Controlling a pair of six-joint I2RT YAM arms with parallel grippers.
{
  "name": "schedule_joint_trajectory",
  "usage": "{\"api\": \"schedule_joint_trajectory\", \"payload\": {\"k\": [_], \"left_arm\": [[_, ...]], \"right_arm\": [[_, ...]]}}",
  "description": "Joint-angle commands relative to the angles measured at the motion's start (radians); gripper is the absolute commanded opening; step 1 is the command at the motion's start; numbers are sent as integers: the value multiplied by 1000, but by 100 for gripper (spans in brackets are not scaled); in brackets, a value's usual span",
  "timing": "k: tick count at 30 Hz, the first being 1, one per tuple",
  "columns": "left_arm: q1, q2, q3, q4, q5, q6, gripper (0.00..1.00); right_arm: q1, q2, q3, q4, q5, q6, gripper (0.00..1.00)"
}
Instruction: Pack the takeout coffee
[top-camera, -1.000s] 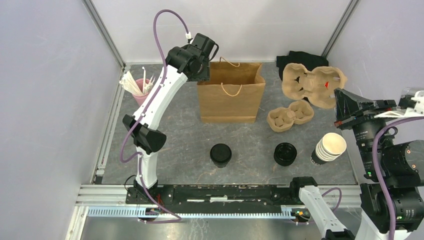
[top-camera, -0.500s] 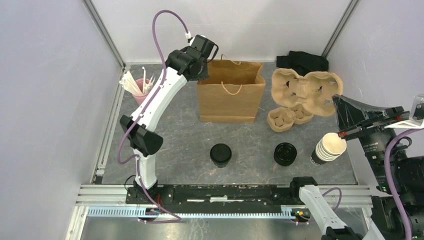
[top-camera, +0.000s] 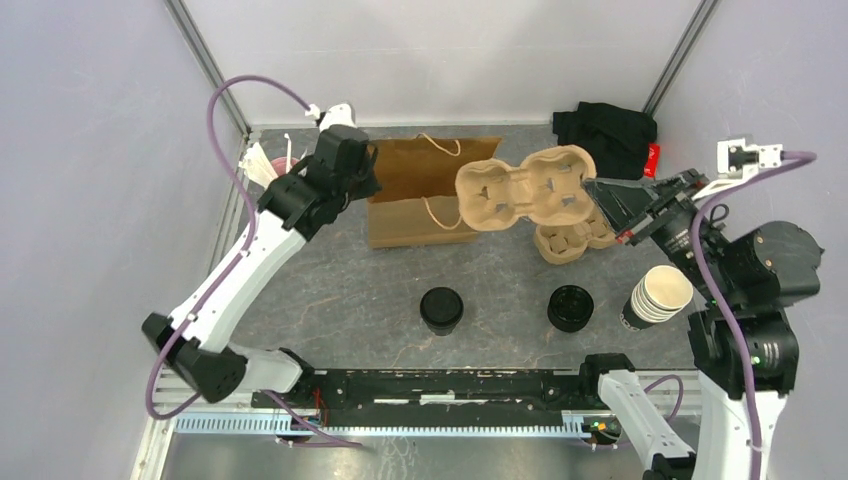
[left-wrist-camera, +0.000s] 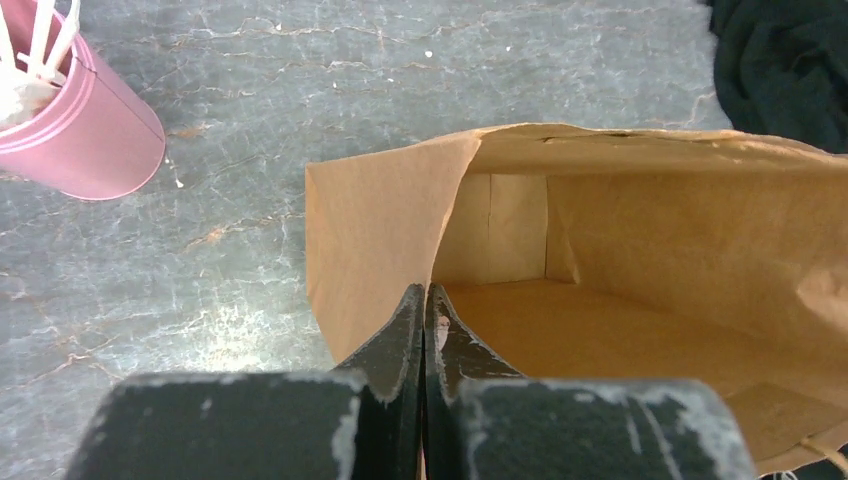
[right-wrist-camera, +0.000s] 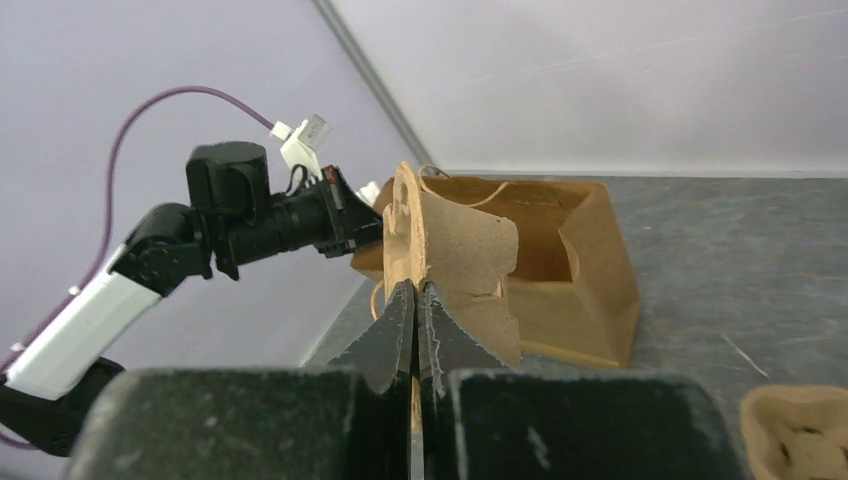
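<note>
The takeout coffee (top-camera: 441, 310), a dark cup under a black dome lid, stands at the front middle of the table, away from both grippers. My left gripper (top-camera: 364, 182) (left-wrist-camera: 425, 300) is shut on the left wall of the brown paper bag (top-camera: 425, 205) (left-wrist-camera: 620, 320), whose open mouth shows a bare bottom. My right gripper (top-camera: 598, 197) (right-wrist-camera: 415, 295) is shut on the edge of a two-cup pulp carrier (top-camera: 522, 188) (right-wrist-camera: 455, 250). It holds the carrier in the air just right of the bag's mouth (right-wrist-camera: 570, 250).
A squat stack of black lids (top-camera: 570, 308) and a stack of cream-rimmed cups (top-camera: 658, 296) sit at front right. A second pulp carrier (top-camera: 572, 241) lies below the lifted one. A pink cup of stirrers (top-camera: 272, 168) (left-wrist-camera: 85, 135) stands back left, black cloth (top-camera: 605, 125) back right.
My left gripper shut on the bag's left wall and pulled the bag leftward as the arm swung down. My right arm carried the carrier left, from the back right toward the bag.
</note>
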Motion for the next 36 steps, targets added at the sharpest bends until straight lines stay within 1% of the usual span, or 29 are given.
{"api": "schedule_joint_trajectory", "payload": {"k": [1,5,10,17,20,24,26,33,36], "left_arm": [[2,-136,-196,298,-28,-72,2],[2,-200,-289,399,-38,-79,2],[2,-215,-324,411,-26,-95,2],[2,-225,-340,380,-13,-136,2],[2,-223,-349,369,6,-152,2],[1,-220,-350,357,15,-167,2],[2,-220,-347,350,13,-169,2],[2,-229,-338,319,15,-174,2],[2,-238,-339,309,19,-191,2]], "right_arm": [[-1,38,-26,210,-135,94,0],[-2,83,-37,278,-204,135,0],[-2,119,-60,407,-283,260,0],[8,196,-54,441,-325,216,0],[57,231,-52,429,-289,157,0],[242,293,-33,371,-150,31,0],[304,323,8,329,-65,-53,0],[361,422,97,279,39,-220,0],[396,436,103,258,97,-278,0]]}}
